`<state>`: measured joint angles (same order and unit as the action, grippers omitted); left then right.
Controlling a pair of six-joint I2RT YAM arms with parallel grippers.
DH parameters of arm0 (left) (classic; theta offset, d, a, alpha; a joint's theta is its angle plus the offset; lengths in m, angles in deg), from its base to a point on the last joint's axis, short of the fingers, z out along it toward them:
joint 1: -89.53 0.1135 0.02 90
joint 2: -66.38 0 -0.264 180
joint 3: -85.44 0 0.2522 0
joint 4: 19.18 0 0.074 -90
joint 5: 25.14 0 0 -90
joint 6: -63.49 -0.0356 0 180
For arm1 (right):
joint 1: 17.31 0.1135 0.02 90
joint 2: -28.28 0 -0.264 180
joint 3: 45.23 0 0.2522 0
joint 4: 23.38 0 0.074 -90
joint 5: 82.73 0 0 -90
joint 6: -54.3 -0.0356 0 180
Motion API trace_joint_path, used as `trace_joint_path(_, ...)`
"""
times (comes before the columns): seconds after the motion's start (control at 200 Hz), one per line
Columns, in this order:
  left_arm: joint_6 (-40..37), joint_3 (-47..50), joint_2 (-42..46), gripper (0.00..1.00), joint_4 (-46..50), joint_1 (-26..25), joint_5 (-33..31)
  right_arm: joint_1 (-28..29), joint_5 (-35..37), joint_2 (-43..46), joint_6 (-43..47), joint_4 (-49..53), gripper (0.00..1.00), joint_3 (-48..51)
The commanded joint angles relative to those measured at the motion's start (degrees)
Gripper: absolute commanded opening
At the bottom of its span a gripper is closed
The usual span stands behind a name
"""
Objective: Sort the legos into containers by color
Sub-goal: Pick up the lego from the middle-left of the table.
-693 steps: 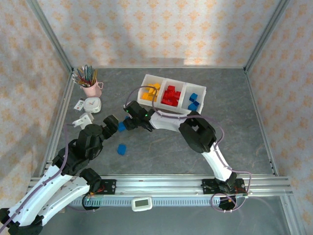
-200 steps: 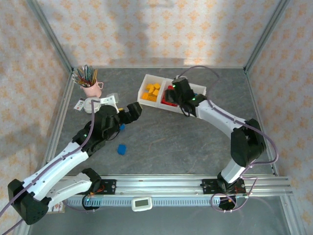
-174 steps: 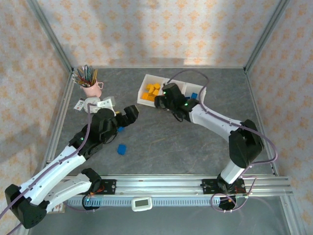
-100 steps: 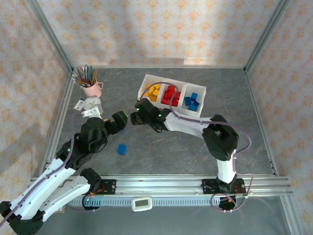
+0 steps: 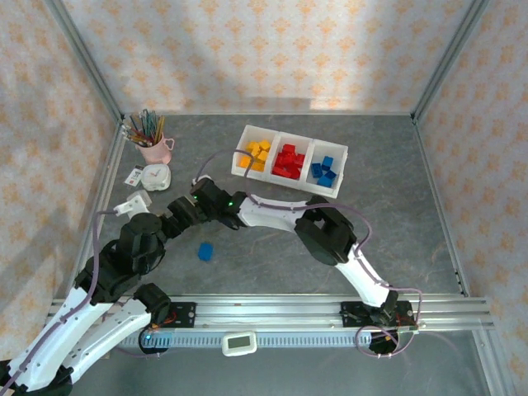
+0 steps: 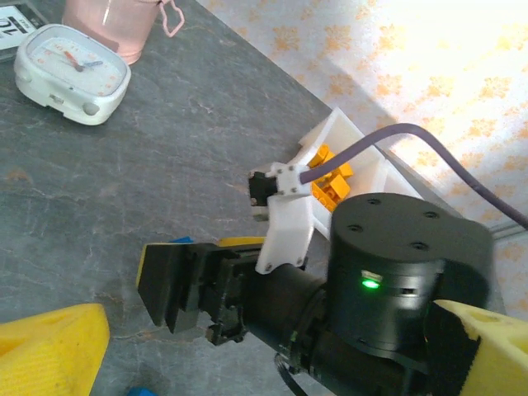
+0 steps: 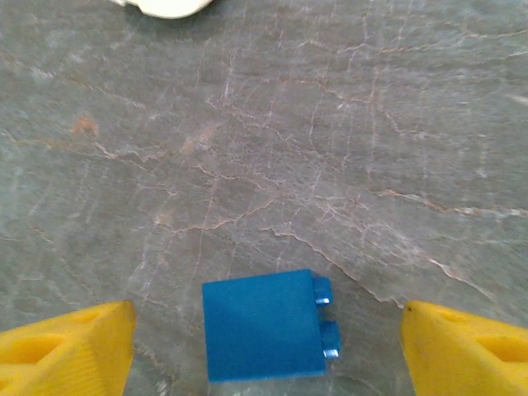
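Now reaches farther left with the right gripper [image 7: 266, 351] than half a second ago, near the wide-open, empty left gripper [image 5: 171, 221]. Straddles a blue lego [image 7: 262, 334] on the table [image 7: 330, 124], fingers [image 7: 66, 346] apart, gripping nothing. Leaves another blue lego [image 5: 205, 250] loose nearby, well apart from the containers [image 5: 285, 182].

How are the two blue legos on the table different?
One blue lego lies on its side between the right gripper's open fingers, which don't touch it. The other blue lego lies alone, with no gripper around it. Both are blue and on the table, outside the containers.
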<state>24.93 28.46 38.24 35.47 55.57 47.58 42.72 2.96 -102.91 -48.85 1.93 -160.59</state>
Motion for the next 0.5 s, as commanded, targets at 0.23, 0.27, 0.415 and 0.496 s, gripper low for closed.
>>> trace_joint_path(0.23, 0.94, -0.53, -0.07, 0.99, 2.04, 0.38, -2.78, 0.07, 2.7, -7.26, 7.36, 4.02, 0.65, -7.43)
trace_joint_path(0.27, 0.82, -0.41, -0.24, 0.99, 1.79, 0.37, -2.72, 0.09, 3.03, -7.57, 7.58, 4.3, 0.61, -7.85)
trace_joint_path(0.415, 0.25, -0.68, -1.33, 0.99, 0.76, 0.38, -2.17, 0.04, 4.09, -6.22, 7.55, 4.48, 0.47, -7.38)
trace_joint_path(0.496, -0.11, -0.77, -1.78, 0.99, -0.12, 0.36, -1.65, 0.0, 4.23, -3.58, 7.22, 3.05, 0.39, -4.66)
